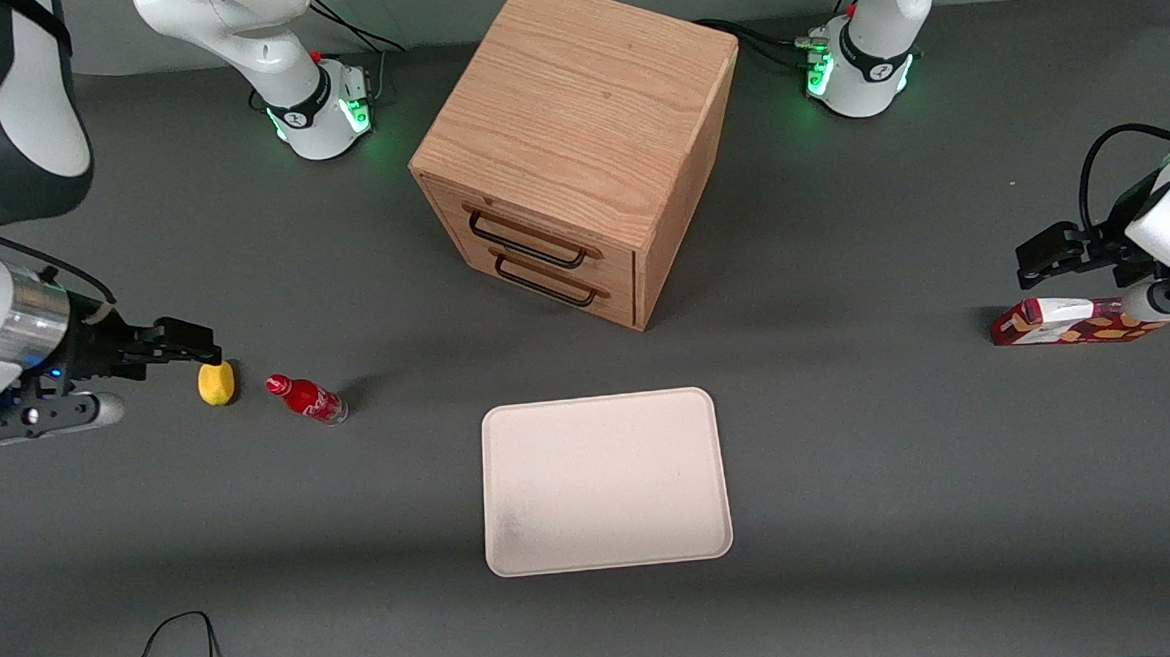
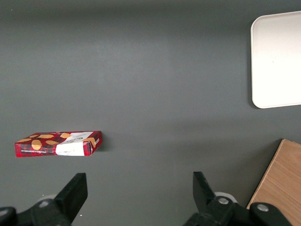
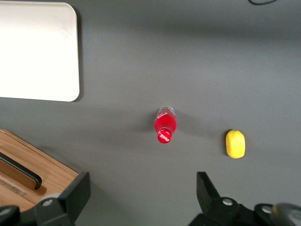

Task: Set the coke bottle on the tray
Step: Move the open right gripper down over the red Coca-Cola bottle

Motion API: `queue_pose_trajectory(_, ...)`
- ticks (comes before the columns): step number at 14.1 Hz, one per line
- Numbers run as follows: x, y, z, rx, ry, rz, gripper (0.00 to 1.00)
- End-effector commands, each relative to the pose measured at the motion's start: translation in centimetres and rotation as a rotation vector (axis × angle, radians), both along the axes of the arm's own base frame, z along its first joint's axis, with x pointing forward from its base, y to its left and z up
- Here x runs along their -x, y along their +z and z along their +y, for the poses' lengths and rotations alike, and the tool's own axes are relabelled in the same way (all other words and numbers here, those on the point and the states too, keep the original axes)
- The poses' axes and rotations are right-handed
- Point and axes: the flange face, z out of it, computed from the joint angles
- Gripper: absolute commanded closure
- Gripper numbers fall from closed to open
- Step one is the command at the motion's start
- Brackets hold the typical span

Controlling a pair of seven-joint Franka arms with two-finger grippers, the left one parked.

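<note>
The coke bottle [image 1: 306,398] [image 3: 165,126] is small and red, with a red cap and a clear base. It rests on the grey table toward the working arm's end, between a lemon and the tray. The tray [image 1: 603,483] [image 3: 37,52] [image 2: 277,56] is a flat cream rectangle with nothing on it, lying in front of the drawer box. My right gripper [image 1: 195,347] [image 3: 143,190] hangs open above the table near the lemon. It is apart from the bottle, and nothing is between its fingers [image 3: 77,190].
A yellow lemon [image 1: 215,383] [image 3: 235,143] lies beside the bottle. A wooden two-drawer box [image 1: 576,149] [image 3: 28,174] stands mid-table, farther from the front camera than the tray. A red-and-white snack carton [image 1: 1065,323] [image 2: 59,143] lies toward the parked arm's end.
</note>
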Motion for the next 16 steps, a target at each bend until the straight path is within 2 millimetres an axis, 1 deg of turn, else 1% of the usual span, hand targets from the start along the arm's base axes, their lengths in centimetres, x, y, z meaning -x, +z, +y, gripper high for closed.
queue_pose_trajectory(1, -0.6, -3.6, 0.7, 0.002, -0.002, 0.003, 0.01)
queue_pose_trajectory(5, 0.0, -10.1, 0.8, 0.006, -0.010, -0.005, 0.01)
queue_pose_trajectory(6, 0.5, -11.8, 1.1, 0.008, -0.005, -0.003, 0.01)
queue_pose_trajectory(8, 1.4, -14.1, 1.3, 0.009, 0.007, -0.018, 0.01)
queue_pose_trajectory(11, 2.7, -16.7, 1.0, 0.021, 0.039, -0.029, 0.01)
queue_pose_trajectory(13, 4.2, -17.8, 0.8, 0.021, 0.074, -0.051, 0.01)
queue_pose_trajectory(16, 5.0, -19.3, 0.5, 0.023, 0.102, -0.062, 0.02)
